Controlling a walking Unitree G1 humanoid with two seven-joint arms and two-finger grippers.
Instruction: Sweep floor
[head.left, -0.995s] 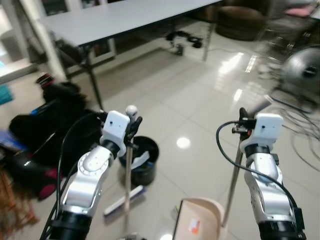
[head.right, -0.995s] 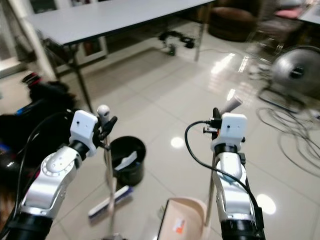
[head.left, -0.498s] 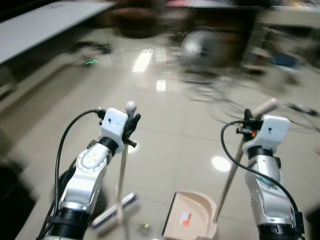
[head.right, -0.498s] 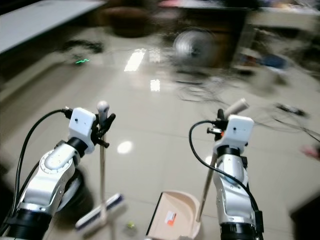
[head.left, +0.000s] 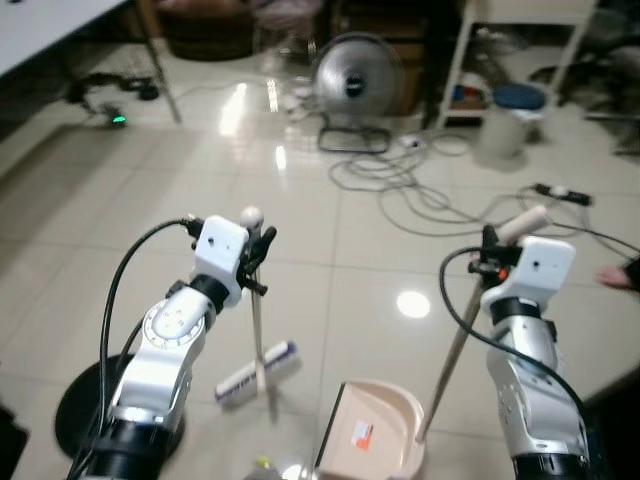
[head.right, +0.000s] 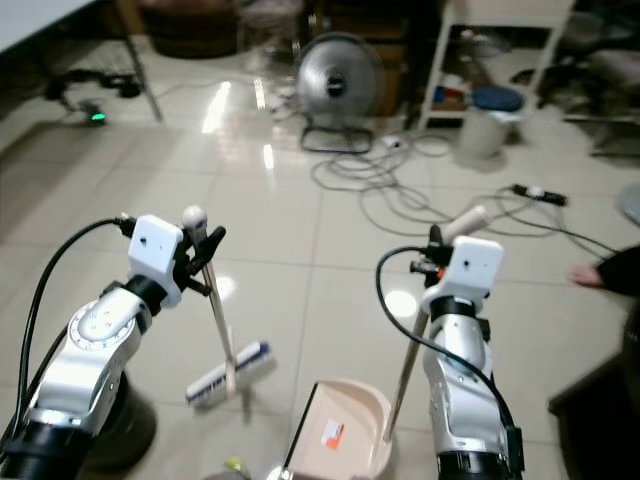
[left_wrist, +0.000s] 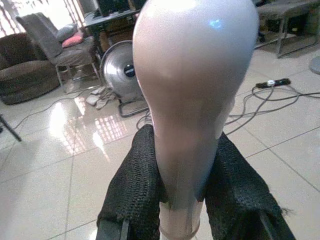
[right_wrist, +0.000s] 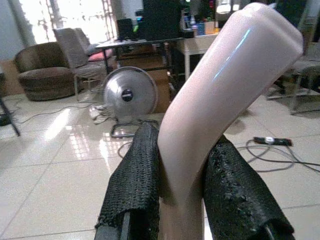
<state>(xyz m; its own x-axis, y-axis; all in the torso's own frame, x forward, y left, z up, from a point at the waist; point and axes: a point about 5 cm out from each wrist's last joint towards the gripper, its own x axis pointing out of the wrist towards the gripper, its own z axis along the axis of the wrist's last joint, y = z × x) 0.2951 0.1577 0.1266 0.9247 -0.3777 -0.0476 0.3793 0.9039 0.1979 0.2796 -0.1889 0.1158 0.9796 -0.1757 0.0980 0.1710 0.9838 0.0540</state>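
Observation:
My left gripper is shut on the pale broom handle just under its rounded top, black fingers pressing on both sides. The handle slants down to the white broom head resting on the tiled floor. My right gripper is shut on the bent top of the dustpan handle. That handle runs down to the beige dustpan, which sits on the floor between my arms. A small yellowish scrap lies on the floor left of the dustpan.
A black bin stands at the lower left beside my left arm. Ahead are a floor fan, loose cables, a power strip and a white bucket. What looks like a person's foot is at the right edge.
The camera has swung right: most of the table and the black bags have left the picture, the fan and cables have come in. Both grippers keep hold of broom and dustpan handles.

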